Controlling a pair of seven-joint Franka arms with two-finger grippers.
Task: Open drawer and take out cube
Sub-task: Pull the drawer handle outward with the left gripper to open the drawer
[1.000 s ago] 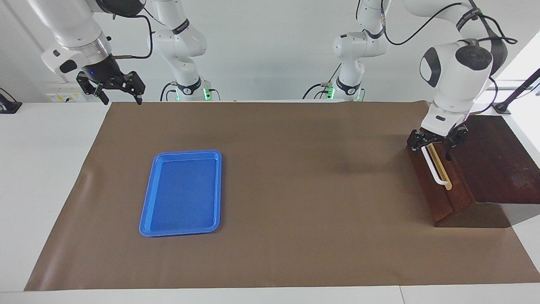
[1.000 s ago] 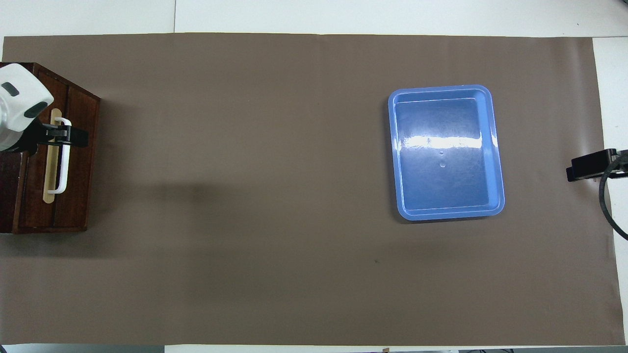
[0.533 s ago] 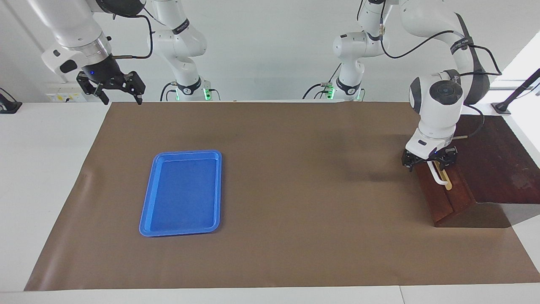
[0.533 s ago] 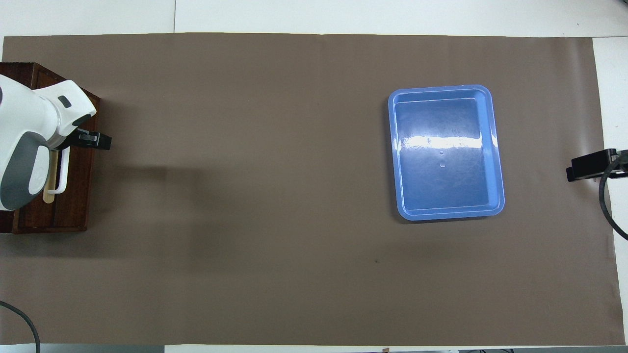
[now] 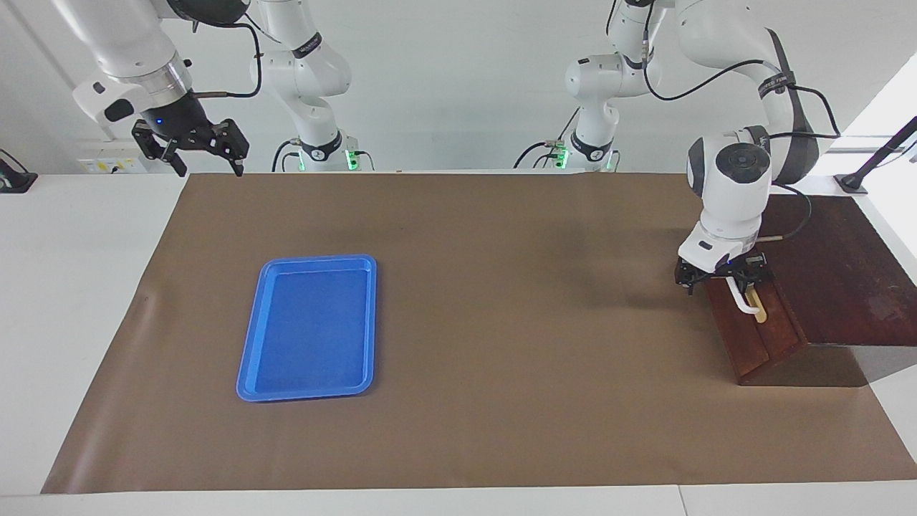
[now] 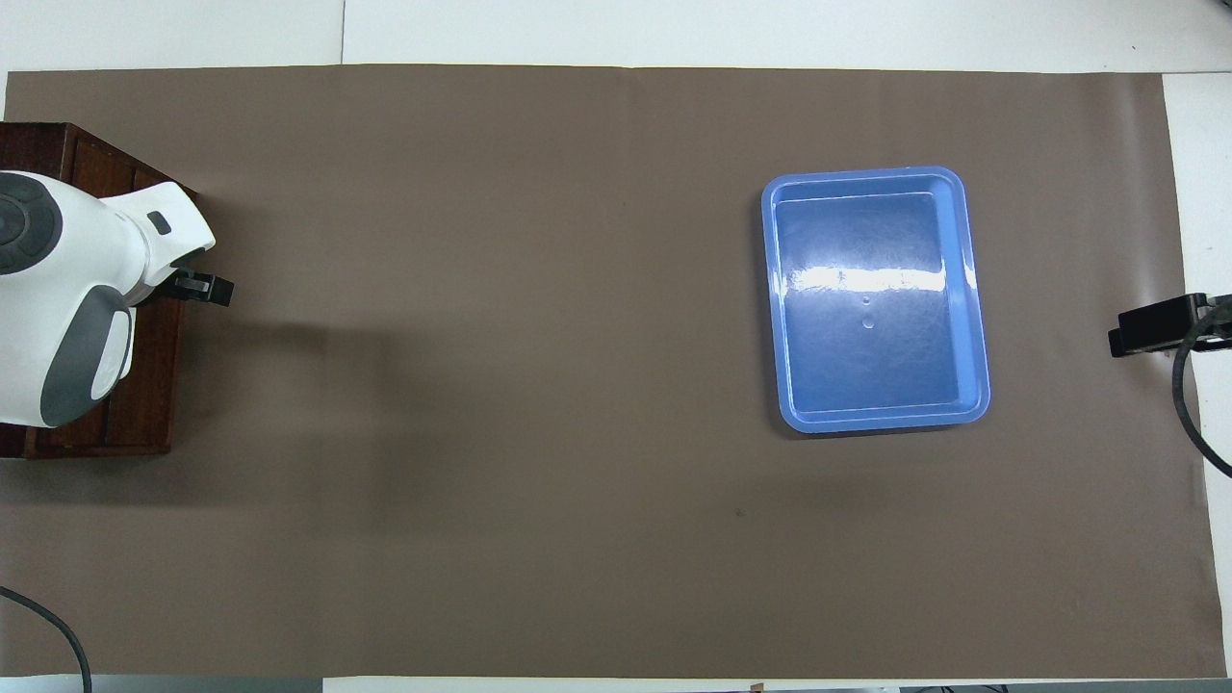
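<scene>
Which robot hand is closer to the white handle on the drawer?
The left one. The left gripper is right at the white handle of the drawer. The right gripper waits in the air at the right arm's end of the table.

Both arms are glossy white, built from rounded, bulbous segments with dark grey round caps at the joints and thin black bands carrying small lettering. Black cables loop loosely along the outside of each, held by a black strap. The bases glow green at the foot, ringed in black. The right arm's last segment ends in a silvery metal collar, then a black housing with a small blue light. The right tool [image 5: 195,147] is black and angular, all exposed links. The left tool [image 5: 722,276] is black too, under a white wrist block.
</scene>
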